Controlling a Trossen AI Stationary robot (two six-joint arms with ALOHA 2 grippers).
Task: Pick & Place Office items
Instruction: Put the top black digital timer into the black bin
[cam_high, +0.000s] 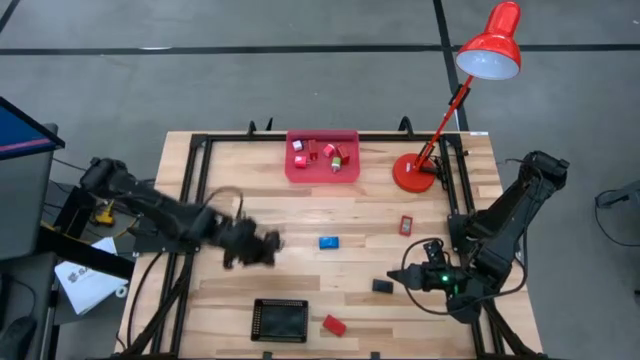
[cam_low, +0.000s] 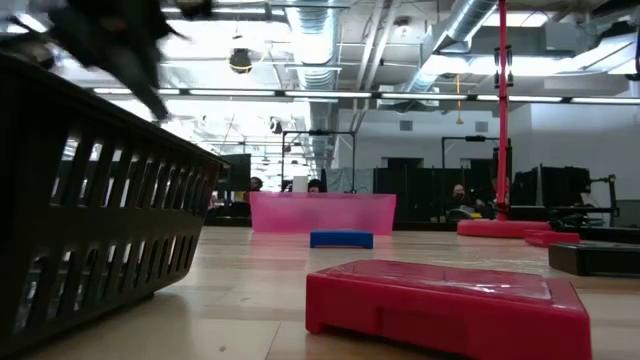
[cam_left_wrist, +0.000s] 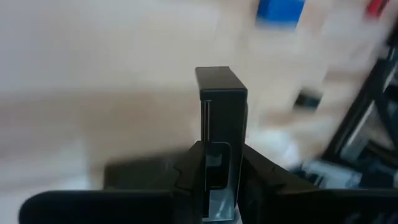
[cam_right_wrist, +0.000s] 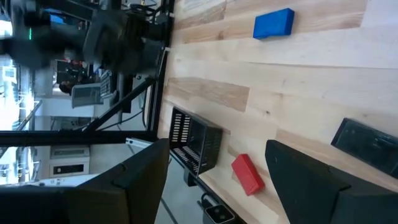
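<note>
A black rectangle (cam_left_wrist: 221, 134) is standing upright between the fingers of the left pincer (cam_high: 268, 246), which is grasping it above the middle-left of the wooden counter (cam_high: 250, 190), the arm blurring in the overhead view. The blue block (cam_high: 329, 241) is lying just right of that pincer near the counter's centre, a red-and-white piece (cam_high: 406, 225) is sitting farther right, and a second black rectangle (cam_high: 382, 286) is resting toward the front right. A red block (cam_high: 334, 325) is lying at the front edge, just right of the black slatted tray (cam_high: 280, 320), without touching it. Several small red and white pieces (cam_high: 320, 155) are sitting inside the translucent pink tray (cam_high: 322, 175) at the back edge, with the red desk lamp (cam_high: 455, 95) standing to its right. The right pincer (cam_high: 402, 277) is hovering released, its fingers spread wide, just right of the second black rectangle, pointing toward the counter's centre. From counter height, the red block is filling the foreground, the blue block and pink tray are showing behind it, and people are sitting at desks in the room beyond.
</note>
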